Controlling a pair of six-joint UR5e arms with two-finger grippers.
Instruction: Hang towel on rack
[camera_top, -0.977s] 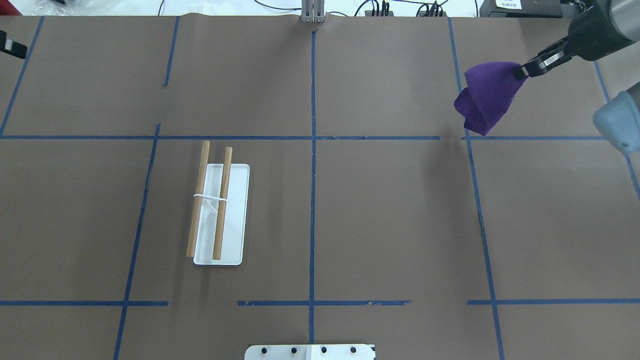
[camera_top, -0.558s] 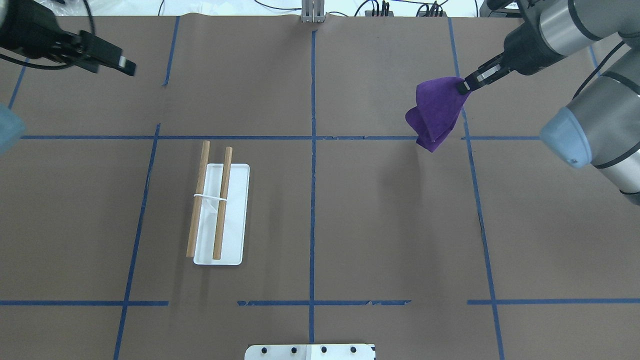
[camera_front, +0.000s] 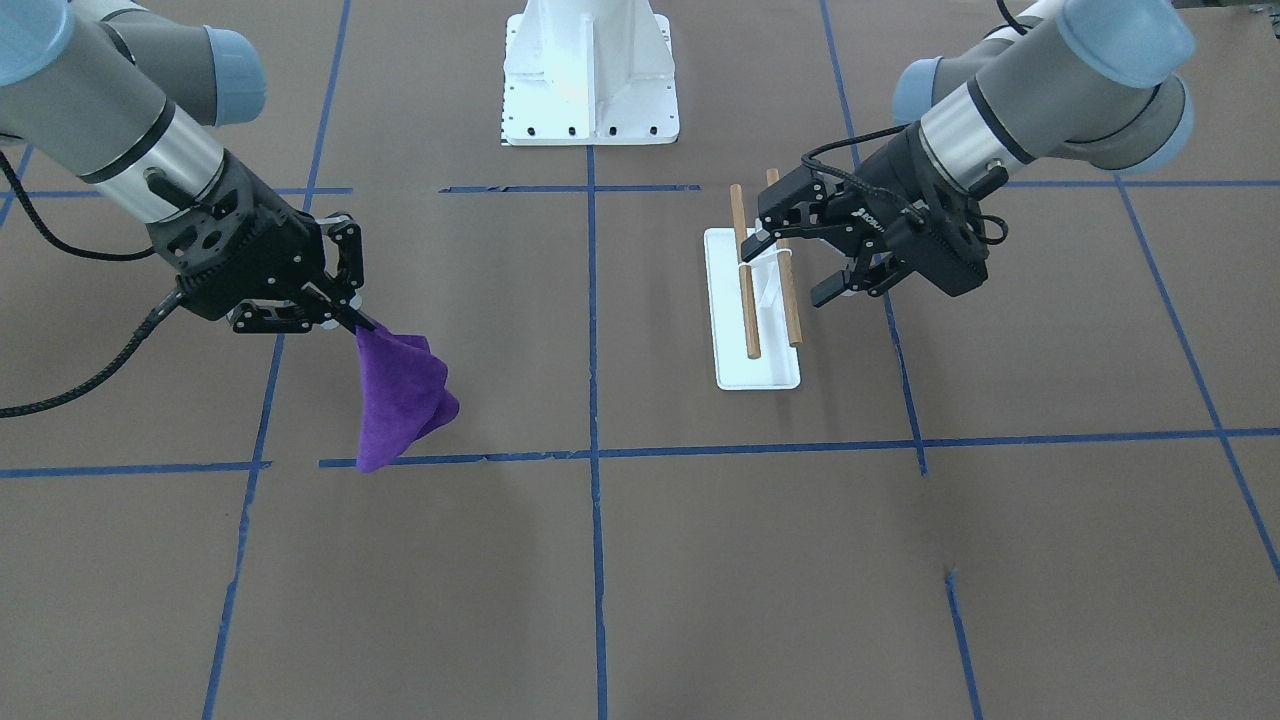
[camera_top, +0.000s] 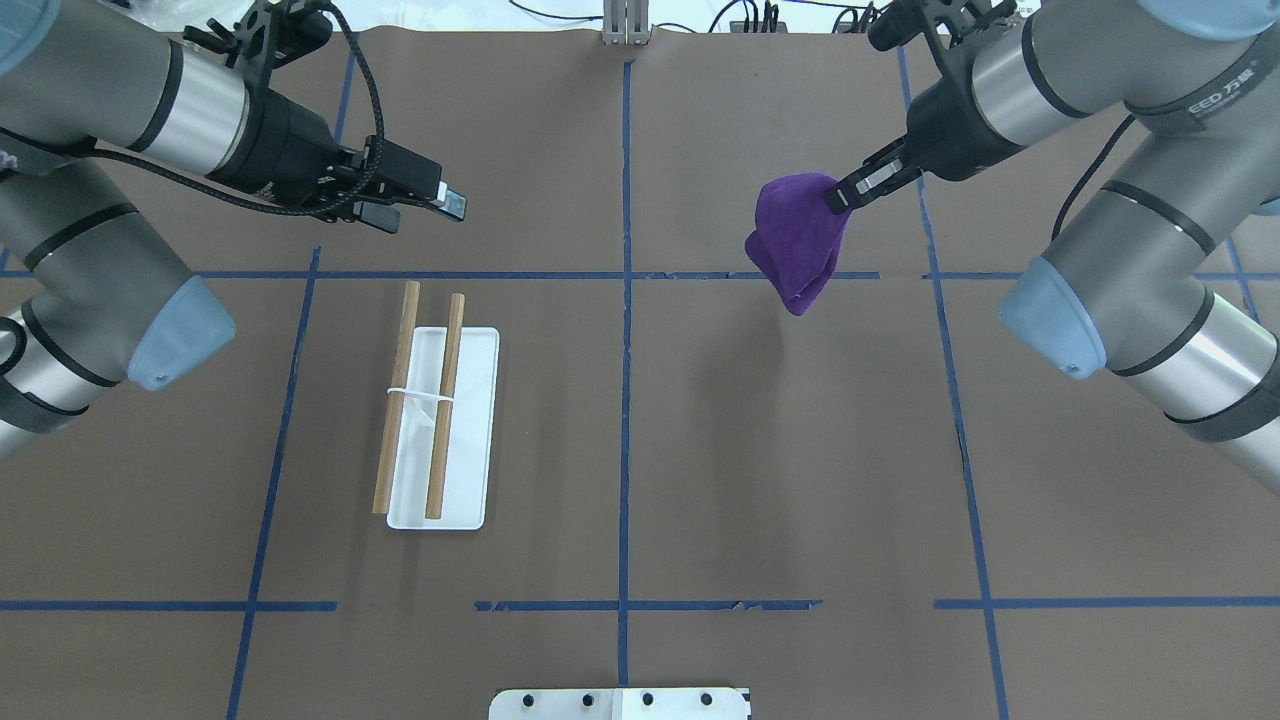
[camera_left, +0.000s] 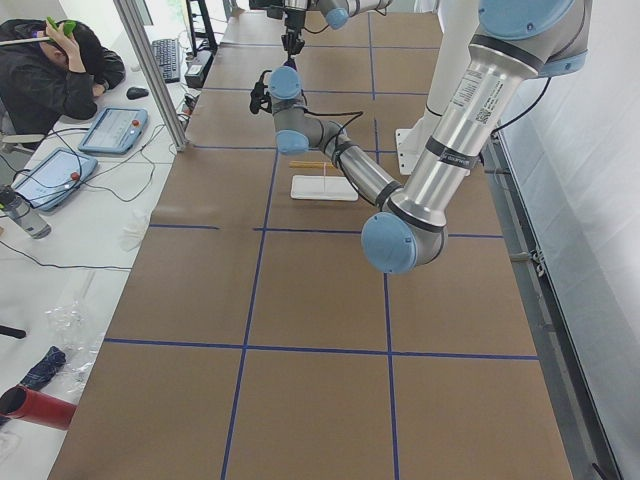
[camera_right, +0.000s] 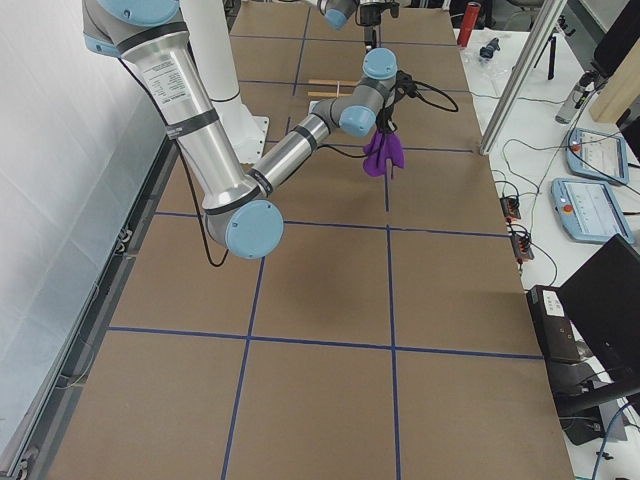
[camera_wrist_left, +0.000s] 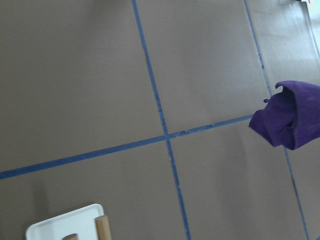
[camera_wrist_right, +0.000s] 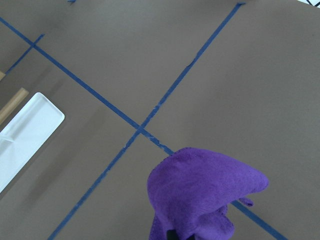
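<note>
Watching from the side here. The right gripper (camera_top: 842, 197) has its fingers pinched tight on the top corner of the towel (camera_top: 795, 245). The purple cloth dangles from it in a bunched, folded clump, and its shadow falls on the paper a little below it. In the overhead view that's upper right of centre, right on the horizontal blue tape line (camera_top: 700, 275) and just right of the vertical centre line. In the front-facing view it shows up on the left side, with the lower tip hanging down to about the tape line.

The rack (camera_top: 468, 440) sits flat on the brown table (camera_top: 750, 480), left of centre in the overhead view and well apart from the towel. It has a white base and two wooden dowels running lengthwise side by side, and nothing is draped on them.

The left gripper (camera_front: 787, 272) has its jaws spread wide with nothing between them. In the overhead view it's in the upper left, just above the top end of the rack. From the front camera it overlaps the dowels, so I can't tell how high above them it is.

The big white pedestal (camera_front: 590, 80) is at top centre of the front view. There's an operator (camera_left: 55, 60) at a desk in the top left corner of the left side view.
</note>
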